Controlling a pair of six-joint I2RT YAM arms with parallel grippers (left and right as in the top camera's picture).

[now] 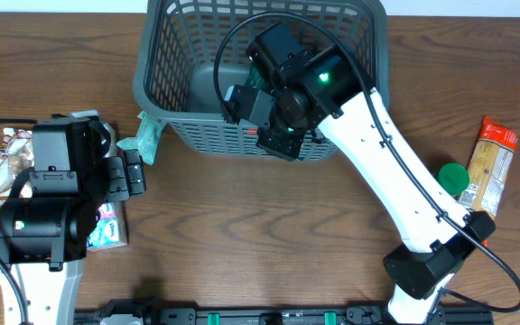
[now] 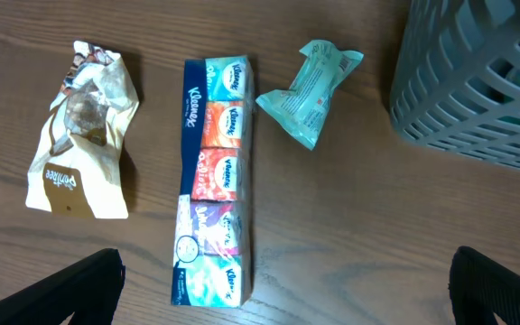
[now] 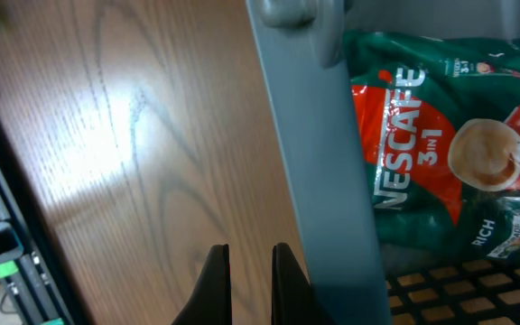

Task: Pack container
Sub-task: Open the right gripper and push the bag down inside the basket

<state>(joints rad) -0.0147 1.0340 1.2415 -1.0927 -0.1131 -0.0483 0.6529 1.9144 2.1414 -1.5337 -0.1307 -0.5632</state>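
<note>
Right pincer beside thick rim; container dark grey, slotted.

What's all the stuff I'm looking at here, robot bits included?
container: one, dark grey, top centre of table
coffee-mix bag: one, green and red, inside the container
tissue multipack: one, multicoloured, left side
small packet: one, teal, near container's left corner
snack bag: one, beige, far left
round object: one, green, right side
food packet: one, orange and tan, far right
table: one, brown wood
left end effector: one, black, open, above tissues
right end effector: one, black, nearly shut, empty, by container's rim
</note>
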